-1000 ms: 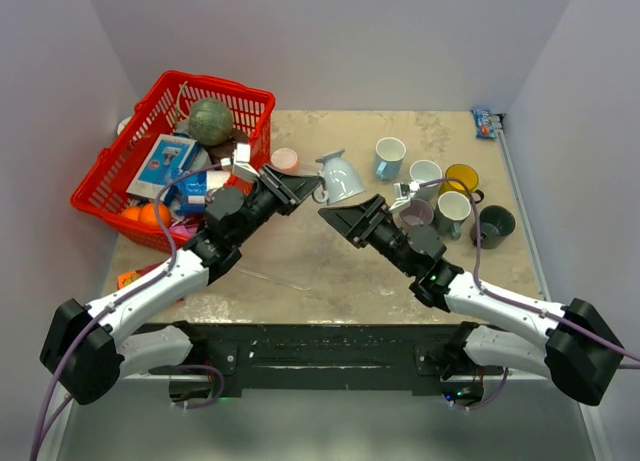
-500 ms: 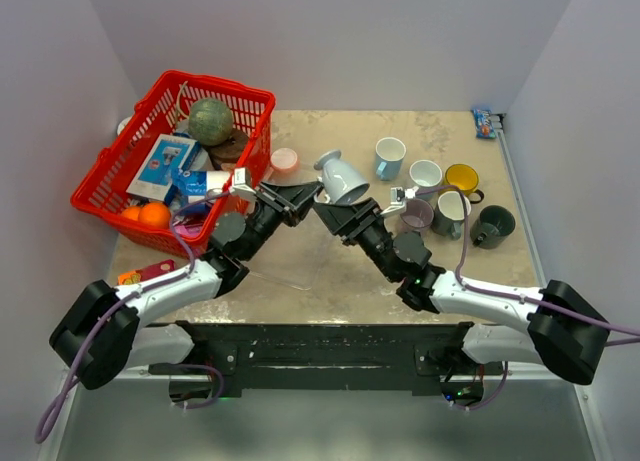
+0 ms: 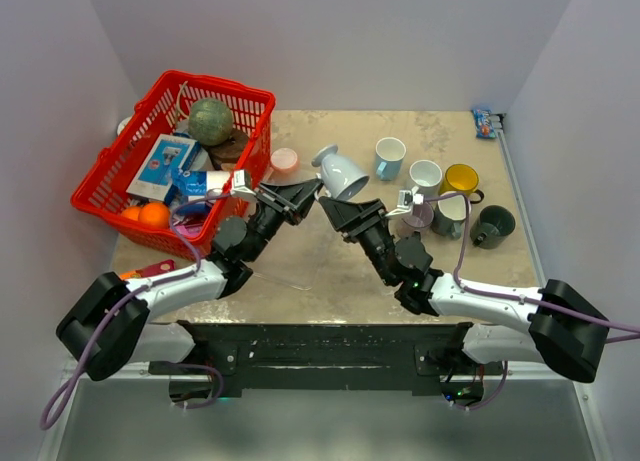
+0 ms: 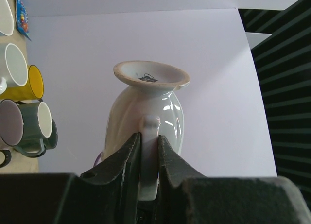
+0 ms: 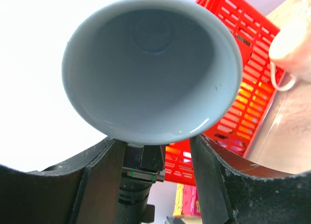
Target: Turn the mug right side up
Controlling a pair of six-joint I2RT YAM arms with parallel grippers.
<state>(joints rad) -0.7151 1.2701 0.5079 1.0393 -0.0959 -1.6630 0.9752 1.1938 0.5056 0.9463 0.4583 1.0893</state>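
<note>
The pale blue-white mug (image 3: 341, 173) hangs in the air over the table's middle, tilted, its foot toward the back left and its mouth toward the right gripper. My left gripper (image 3: 311, 190) is shut on the mug's handle (image 4: 149, 129); the left wrist view shows the mug's body (image 4: 146, 110) with its foot on top. My right gripper (image 3: 336, 210) is open just below the mug's mouth. In the right wrist view the mug's open mouth (image 5: 150, 63) fills the frame above the spread fingers (image 5: 104, 158), which do not touch it.
A red basket (image 3: 105, 171) full of items stands at the back left. Several upright mugs (image 3: 440, 186) are grouped at the right. A pink cup (image 3: 285, 160) sits beside the basket. A blue packet (image 3: 484, 123) lies at the back right corner.
The mug stood upside down on the table; my left gripper has lifted and tilted it by the handle. My right gripper has moved up under its mouth.
</note>
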